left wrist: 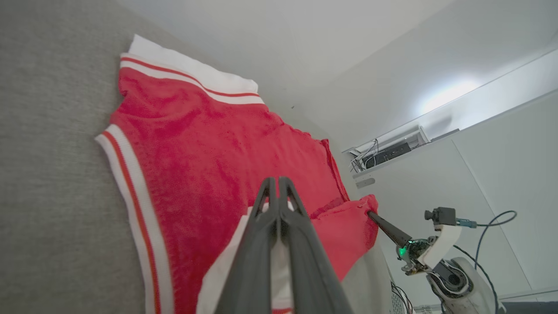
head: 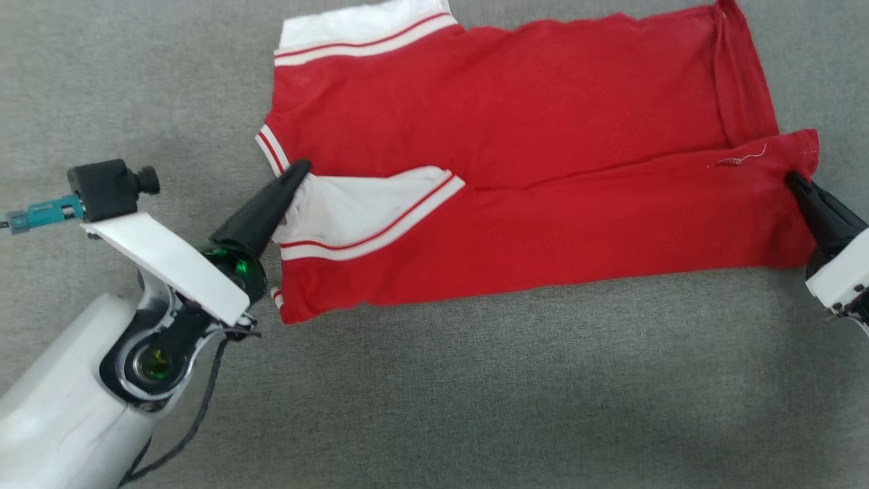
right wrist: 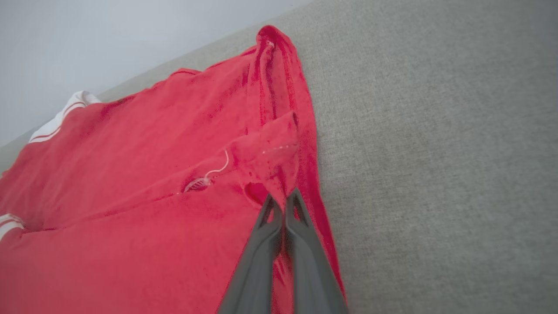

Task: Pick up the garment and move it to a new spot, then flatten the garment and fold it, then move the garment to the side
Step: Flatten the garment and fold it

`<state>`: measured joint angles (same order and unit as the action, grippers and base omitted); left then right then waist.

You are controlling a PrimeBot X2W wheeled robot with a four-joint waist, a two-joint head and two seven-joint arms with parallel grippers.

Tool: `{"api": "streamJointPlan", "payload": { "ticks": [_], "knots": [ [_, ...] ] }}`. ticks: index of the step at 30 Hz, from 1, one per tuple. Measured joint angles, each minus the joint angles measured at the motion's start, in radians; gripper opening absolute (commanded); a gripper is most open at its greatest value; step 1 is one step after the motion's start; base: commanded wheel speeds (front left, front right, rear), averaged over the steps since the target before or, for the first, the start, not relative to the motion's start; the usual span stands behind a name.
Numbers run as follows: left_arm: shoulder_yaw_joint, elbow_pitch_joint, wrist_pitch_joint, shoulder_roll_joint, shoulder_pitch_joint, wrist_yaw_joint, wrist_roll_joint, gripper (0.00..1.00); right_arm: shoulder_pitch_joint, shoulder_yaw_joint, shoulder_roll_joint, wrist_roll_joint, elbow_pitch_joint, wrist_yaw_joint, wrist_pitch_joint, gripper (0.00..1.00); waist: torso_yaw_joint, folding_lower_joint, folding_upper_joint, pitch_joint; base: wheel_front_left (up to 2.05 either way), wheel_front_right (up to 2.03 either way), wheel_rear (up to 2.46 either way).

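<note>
Grey woven cloth covers the surface before me. The garment lies flat across its far middle, with the near long edge laid over onto the body and a white sleeve on top. My left pincer is pressed together on the sleeve end and my right pincer pinches the hem corner. I judge flattening done and the first fold nearly laid. Letting go, further folds and the move aside are left.

Red garment — lying flat; near edge folded over
</note>
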<state>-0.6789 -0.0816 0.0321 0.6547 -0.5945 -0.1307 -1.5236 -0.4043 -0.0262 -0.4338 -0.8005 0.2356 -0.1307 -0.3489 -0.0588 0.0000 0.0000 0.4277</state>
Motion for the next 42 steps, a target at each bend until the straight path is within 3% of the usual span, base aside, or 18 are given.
{"api": "streamJointPlan", "payload": {
  "ticks": [13, 14, 15, 16, 17, 18, 23, 28, 32, 36, 42],
  "knots": [
    [-0.067, -0.215, 0.065, -0.033, -0.087, -0.002, 0.089, 0.00, -0.087, 0.106, -0.017, -0.035, 0.148, 0.000, 0.111, 0.00, -0.011, 0.0000, 0.0001, 0.060, 0.00, 0.00, 0.00],
    [-0.077, -0.221, 0.067, -0.032, -0.093, -0.002, 0.095, 0.00, -0.090, 0.116, -0.020, -0.035, 0.155, 0.000, 0.122, 0.11, -0.010, 0.0000, 0.0000, 0.057, 0.00, 0.00, 0.00],
    [-0.087, -0.227, 0.074, -0.029, -0.099, -0.002, 0.109, 0.03, -0.091, 0.123, -0.022, -0.035, 0.160, 0.000, 0.131, 0.39, -0.010, 0.0000, 0.0000, 0.053, 0.00, 0.00, 0.00],
    [-0.102, -0.235, 0.078, -0.022, -0.105, -0.002, 0.125, 0.26, -0.091, 0.130, -0.027, -0.035, 0.167, 0.000, 0.142, 0.94, -0.010, 0.0000, 0.0000, 0.047, 0.00, 0.00, 0.00],
    [-0.121, -0.241, 0.083, -0.011, -0.111, -0.002, 0.153, 0.69, -0.091, 0.135, -0.031, -0.034, 0.173, 0.000, 0.151, 1.00, -0.009, 0.0000, 0.0000, 0.040, 0.00, 0.00, 0.00],
    [-0.142, -0.248, 0.083, 0.003, -0.117, -0.002, 0.179, 1.00, -0.091, 0.140, -0.036, -0.032, 0.178, 0.000, 0.160, 1.00, -0.007, 0.0000, 0.0000, 0.033, 0.00, 0.00, 0.00],
    [-0.209, -0.268, 0.050, 0.049, -0.158, 0.000, 0.265, 1.00, -0.046, 0.135, -0.070, -0.027, 0.177, 0.000, 0.202, 1.00, 0.008, 0.0000, 0.0000, -0.016, 0.00, 0.00, 0.00],
    [-0.252, -0.207, -0.052, 0.087, -0.201, 0.018, 0.302, 1.00, -0.004, 0.101, -0.088, -0.026, 0.144, 0.000, 0.221, 1.00, 0.027, 0.0000, 0.0000, -0.054, 0.00, 0.00, 0.00],
    [-0.306, -0.116, -0.209, 0.119, -0.197, 0.053, 0.278, 1.00, 0.010, 0.092, -0.080, -0.017, 0.113, 0.000, 0.217, 1.00, 0.027, 0.0000, 0.0000, -0.070, 0.00, 0.00, 0.00],
    [-0.356, -0.061, -0.383, 0.156, -0.169, 0.124, 0.215, 1.00, 0.016, 0.098, -0.058, -0.007, 0.082, 0.000, 0.198, 1.00, 0.011, 0.0000, 0.0000, -0.073, 0.00, 0.00, 0.00],
    [-0.367, -0.051, -0.515, 0.159, -0.172, 0.174, 0.140, 1.00, 0.015, 0.099, -0.045, -0.002, 0.061, 0.000, 0.186, 1.00, -0.020, 0.0000, 0.0000, -0.063, 0.00, 0.00, 0.00]
  ]
}}
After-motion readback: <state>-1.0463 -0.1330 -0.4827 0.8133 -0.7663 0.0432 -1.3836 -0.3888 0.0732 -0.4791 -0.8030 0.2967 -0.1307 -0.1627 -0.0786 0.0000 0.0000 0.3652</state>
